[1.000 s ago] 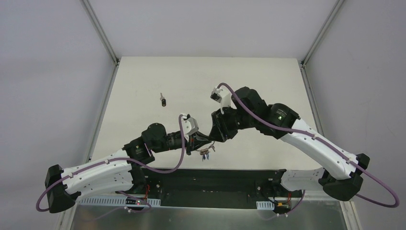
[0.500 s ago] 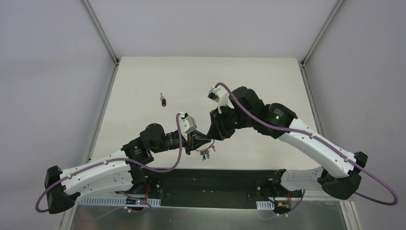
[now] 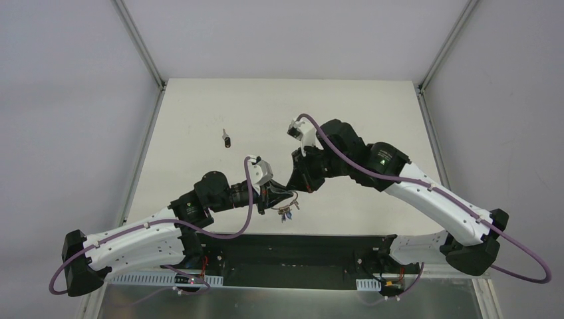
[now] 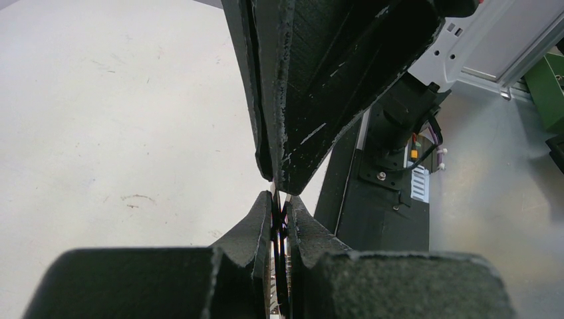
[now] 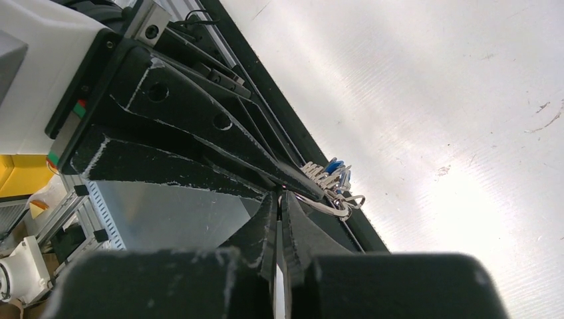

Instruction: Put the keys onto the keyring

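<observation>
Meeting tip to tip above the near edge of the table (image 3: 359,113), close in front of the arm bases, the two grippers are both closed. The left gripper (image 3: 281,200) has its fingers (image 4: 261,222) pressed together on something very thin, and this seems to be the keyring (image 5: 343,207), whose silver wire loops come out just beside its tip in the right wrist view. The keys (image 5: 326,178) hang there in a small bunch directly under this tip, and one of them has a blue head (image 5: 335,165). From above, the bunch is seen between the two arms, hanging well above the table surface. The right gripper (image 5: 278,199) comes from the other side with its jaws fully together, its point touching the point of the left one. If it pinches the wire or only rests against it, I cannot tell. Well apart, further back on the left side of the table, lies a small dark object (image 3: 227,139) with a silver end.
</observation>
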`<state>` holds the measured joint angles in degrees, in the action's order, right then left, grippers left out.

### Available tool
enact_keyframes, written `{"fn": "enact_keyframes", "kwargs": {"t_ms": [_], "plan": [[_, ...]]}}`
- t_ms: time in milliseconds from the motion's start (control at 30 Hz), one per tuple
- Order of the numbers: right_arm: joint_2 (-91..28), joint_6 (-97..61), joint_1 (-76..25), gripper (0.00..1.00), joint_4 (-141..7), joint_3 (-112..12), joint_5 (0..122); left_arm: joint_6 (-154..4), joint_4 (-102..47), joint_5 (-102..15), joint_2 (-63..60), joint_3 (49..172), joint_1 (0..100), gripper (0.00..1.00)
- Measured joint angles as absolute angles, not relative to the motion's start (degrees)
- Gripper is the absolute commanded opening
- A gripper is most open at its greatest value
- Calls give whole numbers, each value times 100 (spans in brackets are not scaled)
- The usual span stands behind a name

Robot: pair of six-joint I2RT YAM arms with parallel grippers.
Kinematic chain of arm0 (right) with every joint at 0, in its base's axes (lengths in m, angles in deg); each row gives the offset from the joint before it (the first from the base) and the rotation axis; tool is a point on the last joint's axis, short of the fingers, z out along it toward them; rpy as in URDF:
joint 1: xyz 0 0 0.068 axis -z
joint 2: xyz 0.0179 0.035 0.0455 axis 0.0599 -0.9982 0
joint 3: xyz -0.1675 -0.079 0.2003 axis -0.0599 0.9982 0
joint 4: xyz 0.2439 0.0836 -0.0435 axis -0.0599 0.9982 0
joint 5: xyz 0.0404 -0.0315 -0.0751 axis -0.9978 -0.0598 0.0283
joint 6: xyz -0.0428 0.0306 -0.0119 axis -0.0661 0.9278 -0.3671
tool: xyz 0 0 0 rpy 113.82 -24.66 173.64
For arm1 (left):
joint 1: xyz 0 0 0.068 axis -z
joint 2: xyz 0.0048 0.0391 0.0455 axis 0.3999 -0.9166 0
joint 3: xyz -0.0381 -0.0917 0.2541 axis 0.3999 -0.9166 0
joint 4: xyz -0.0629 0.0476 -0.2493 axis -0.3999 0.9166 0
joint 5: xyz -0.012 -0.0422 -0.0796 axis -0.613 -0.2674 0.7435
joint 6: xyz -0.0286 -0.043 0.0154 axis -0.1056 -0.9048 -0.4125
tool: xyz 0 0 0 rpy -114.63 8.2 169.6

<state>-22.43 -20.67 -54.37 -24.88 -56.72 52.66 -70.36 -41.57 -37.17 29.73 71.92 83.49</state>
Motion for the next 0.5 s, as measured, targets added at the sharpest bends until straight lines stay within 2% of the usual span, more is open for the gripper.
{"fn": "enact_keyframes", "kwargs": {"t_ms": [67, 133, 167, 367, 400, 433, 500], "plan": [[-2238, -2067, -5437, 0, -2493, -5672, 5271, -7034, -4157, -3717, 2973, 7192, 8349, 1], [-2219, -2052, -5437, 0, -2510, -5672, 5277, -7034, -4181, -3722, 2973, 7192, 8349, 19], [-2210, -2045, -5437, 0, -2517, -5672, 5279, -7029, -4199, -3724, 2973, 7192, 8349, 24], [-2164, -1803, -5461, 0, -2534, -5672, 5415, -6988, -4312, -3750, 3049, 7171, 8349, 43], [-2164, -1737, -5467, 0, -2523, -5672, 5456, -6968, -4332, -3759, 3075, 7149, 8349, 53], [-2166, -1637, -5485, 0, -2493, -5687, 5548, -6909, -4341, -3779, 3119, 7112, 8349, 58], [-2195, -1442, -5522, 0, -2379, -5792, 5725, -6778, -4356, -3870, 3206, 7004, 8349, 59]]}}
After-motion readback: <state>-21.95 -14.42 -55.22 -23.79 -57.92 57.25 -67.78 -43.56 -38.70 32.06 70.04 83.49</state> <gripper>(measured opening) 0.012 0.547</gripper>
